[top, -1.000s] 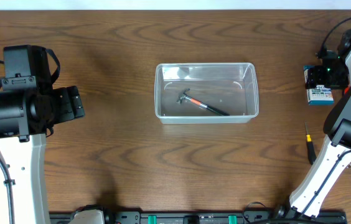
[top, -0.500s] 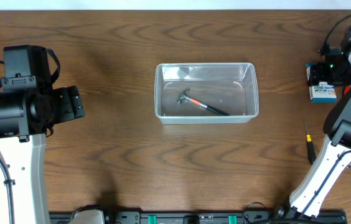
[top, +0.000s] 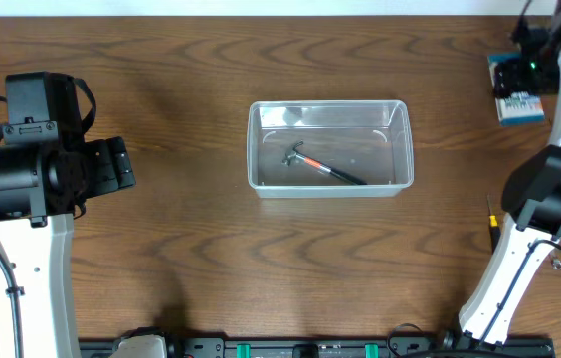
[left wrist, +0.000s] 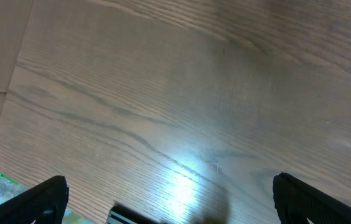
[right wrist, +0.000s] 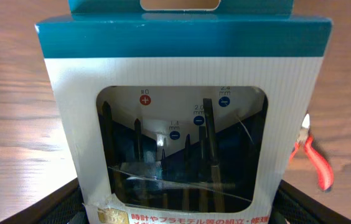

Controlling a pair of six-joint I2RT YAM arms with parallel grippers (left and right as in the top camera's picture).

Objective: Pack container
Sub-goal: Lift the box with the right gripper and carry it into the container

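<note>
- The right claw [right wrist: 182, 200] grasps the box [top: 519, 102] by its sides. The wrist view shows a dark finger at each lower edge. The box is at the table's far right corner, well apart from the container.
- The container [top: 328, 103] stands at mid-table, open-topped, with a hammer [top: 322, 167] lying slantwise on its floor.
- The step in hand, as I judge it, is carrying the box across to the container. Travel high enough to clear the rim. Then come down over the bare floor beside the hammer, so the box lands flat rather than propped on the handle.
- The box looks like light, slick cardboard. A side grip may let it swing or slip, so move steadily and let go low.
- The left claw [left wrist: 175, 198] is released and empty, over bare wood left of the container.
- The table [top: 211, 259] is dark wood-grain, flat and glossy, with a patch of glare.
- Pliers [right wrist: 315, 160] and a screwdriver [top: 493, 227] lie on its right side.
- Beyond the far edge only a pale strip shows. Most of the rest of the room is out of sight.
</note>
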